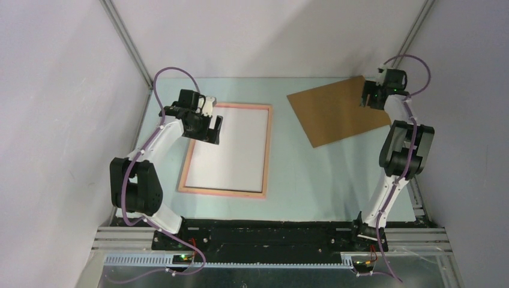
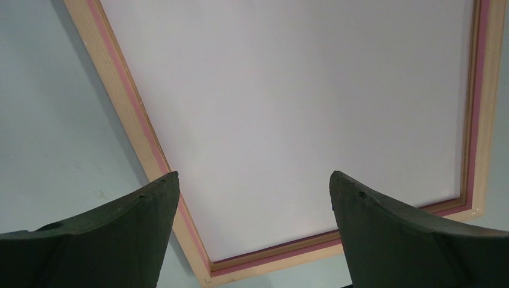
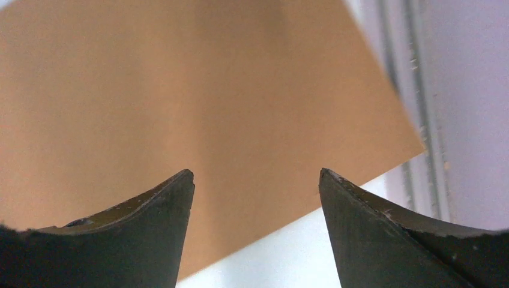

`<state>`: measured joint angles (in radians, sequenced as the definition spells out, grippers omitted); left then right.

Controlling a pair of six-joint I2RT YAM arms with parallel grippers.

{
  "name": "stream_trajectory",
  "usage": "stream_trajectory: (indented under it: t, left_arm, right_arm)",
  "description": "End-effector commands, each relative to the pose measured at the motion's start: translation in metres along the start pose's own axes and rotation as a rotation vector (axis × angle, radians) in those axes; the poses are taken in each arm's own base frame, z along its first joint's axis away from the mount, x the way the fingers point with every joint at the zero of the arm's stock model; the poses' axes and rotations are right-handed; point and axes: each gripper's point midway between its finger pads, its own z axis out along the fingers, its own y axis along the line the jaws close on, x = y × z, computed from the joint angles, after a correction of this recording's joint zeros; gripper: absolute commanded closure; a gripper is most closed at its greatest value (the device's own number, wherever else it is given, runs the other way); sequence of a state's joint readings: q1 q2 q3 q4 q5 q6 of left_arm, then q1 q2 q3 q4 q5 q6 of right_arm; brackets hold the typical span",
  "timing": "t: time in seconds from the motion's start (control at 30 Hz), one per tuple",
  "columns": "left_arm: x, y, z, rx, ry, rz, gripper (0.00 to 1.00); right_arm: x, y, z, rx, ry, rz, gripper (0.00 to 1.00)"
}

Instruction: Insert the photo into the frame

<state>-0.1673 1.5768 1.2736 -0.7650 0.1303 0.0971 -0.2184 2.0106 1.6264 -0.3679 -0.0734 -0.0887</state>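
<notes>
The pink frame lies flat on the left half of the pale table. A white sheet fills it, the photo lying white back up with its picture side hidden. My left gripper hangs open over the frame's far left corner. In the left wrist view the photo sits inside the frame's rails, and nothing is between the fingers of the left gripper. My right gripper stands open at the back right, above the edge of a brown board, with the right gripper holding nothing.
The brown backing board lies askew at the back right of the table. Grey walls close in on three sides, and a metal rail runs close beside the right gripper. Both arm bases stand at the near edge.
</notes>
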Motion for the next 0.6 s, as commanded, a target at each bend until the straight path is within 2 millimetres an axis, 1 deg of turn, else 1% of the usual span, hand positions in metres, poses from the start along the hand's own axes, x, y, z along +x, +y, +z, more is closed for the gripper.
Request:
stream_trajectory:
  t: [0.0,0.03,0.07,0.13,0.17,0.2,0.23,0.27,0.3,0.33,0.37,0.4,0.43,0.47,0.5,0.53,0.57]
  left_arm:
    - [-0.022,-0.007,-0.007,0.05,-0.065,0.017,0.01]
    - [-0.026,-0.012,-0.006,0.079,-0.071,0.022,0.01]
    - [-0.029,-0.015,-0.005,0.092,-0.074,0.024,0.01]
    - [-0.039,-0.028,-0.004,0.147,-0.085,0.039,0.01]
    - [-0.046,-0.036,-0.001,0.162,-0.091,0.055,0.01]
    - [-0.051,-0.041,-0.001,0.173,-0.097,0.064,0.01]
    - [-0.06,-0.052,0.002,0.186,-0.106,0.089,0.01]
    - [-0.065,-0.057,0.003,0.189,-0.111,0.097,0.01]
    - [-0.075,-0.071,0.006,0.203,-0.12,0.123,0.01]
    - [-0.08,-0.078,0.008,0.208,-0.123,0.13,0.01]
    - [-0.089,-0.091,0.012,0.224,-0.13,0.152,0.01]
    - [-0.091,-0.099,0.022,0.235,-0.115,0.149,0.01]
    - [-0.102,-0.113,0.019,0.254,-0.139,0.169,0.01]
    - [-0.102,-0.127,0.029,0.278,-0.121,0.173,0.01]
    - [-0.114,-0.136,0.027,0.29,-0.144,0.178,0.01]
    - [-0.113,-0.149,0.038,0.309,-0.128,0.181,0.01]
    - [-0.125,-0.158,0.037,0.32,-0.15,0.175,0.01]
  right_arm:
    - [-0.037,-0.035,0.01,0.035,-0.069,0.114,0.19]
    - [-0.033,-0.039,0.015,0.04,-0.053,0.12,0.18]
    - [-0.036,-0.048,0.014,0.052,-0.06,0.128,0.18]
    - [-0.033,-0.059,0.016,0.062,-0.054,0.134,0.17]
    - [-0.031,-0.065,0.016,0.071,-0.053,0.138,0.16]
    - [-0.031,-0.068,0.017,0.075,-0.053,0.133,0.16]
    - [-0.028,-0.073,0.018,0.081,-0.048,0.135,0.15]
    - [-0.029,-0.076,0.018,0.084,-0.048,0.124,0.15]
    - [-0.025,-0.081,0.022,0.09,-0.037,0.125,0.15]
    - [-0.028,-0.084,0.021,0.092,-0.035,0.117,0.15]
    - [-0.024,-0.089,0.025,0.096,-0.021,0.118,0.14]
    - [-0.022,-0.092,0.027,0.099,-0.005,0.113,0.14]
    - [-0.026,-0.097,0.026,0.106,-0.011,0.113,0.12]
    - [-0.021,-0.098,0.028,0.106,0.008,0.107,0.08]
    - [-0.021,-0.102,0.028,0.111,0.008,0.106,0.06]
    - [-0.018,-0.105,0.03,0.115,0.016,0.096,0.04]
    - [-0.018,-0.108,0.03,0.121,0.016,0.091,0.04]
